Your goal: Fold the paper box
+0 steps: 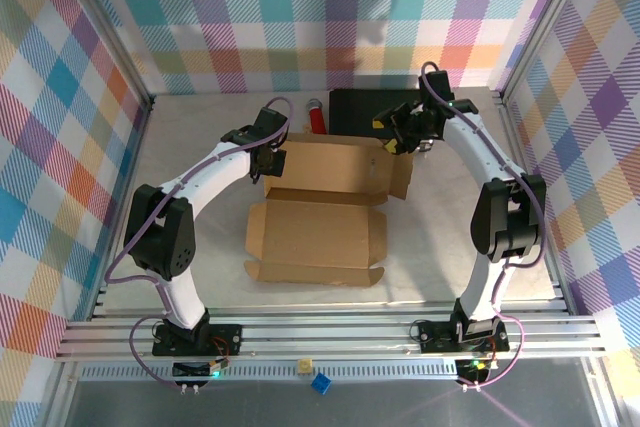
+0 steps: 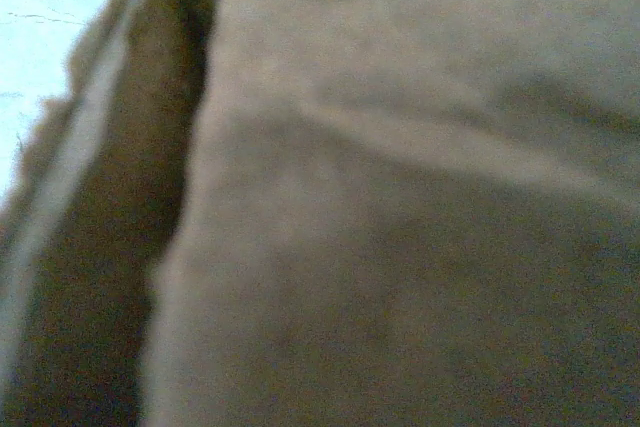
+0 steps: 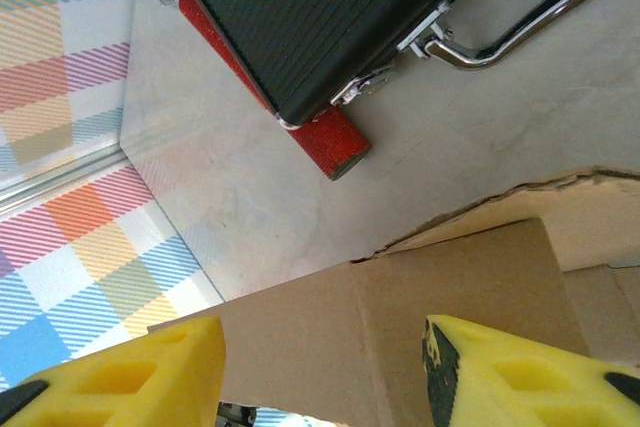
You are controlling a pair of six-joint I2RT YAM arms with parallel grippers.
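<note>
Cardboard dominates the middle of the top view: the paper box (image 1: 315, 242) lies opened out on the table (image 1: 210, 137). Its wide base panel is flat at the centre of the frame. A second long panel is raised along the upper edge, and short flaps stick out at the ends.

The left gripper (image 1: 268, 162) sits at the upper left corner of the box, at the left end of the raised panel. Its jaws are pinched shut on the cardboard there. In the left wrist view, blurred brown board sits right against the lens, with a darker fold running down the left side and a sliver of pale table in the upper left corner.

The right gripper (image 1: 400, 139) is at the upper right corner of the box, above the right-hand flap. In the right wrist view its yellow fingers (image 3: 130, 372) stand well apart at the bottom edge, so the jaws are wide. A cardboard panel shows in the gap between them. I cannot tell whether either pad touches it.

A black case (image 1: 370, 107) lies just above the box, upper centre-right in the top view, its metal handle (image 3: 520, 27) turned toward the box. A red cylinder (image 1: 315, 117) rests against the case's left side.
</note>
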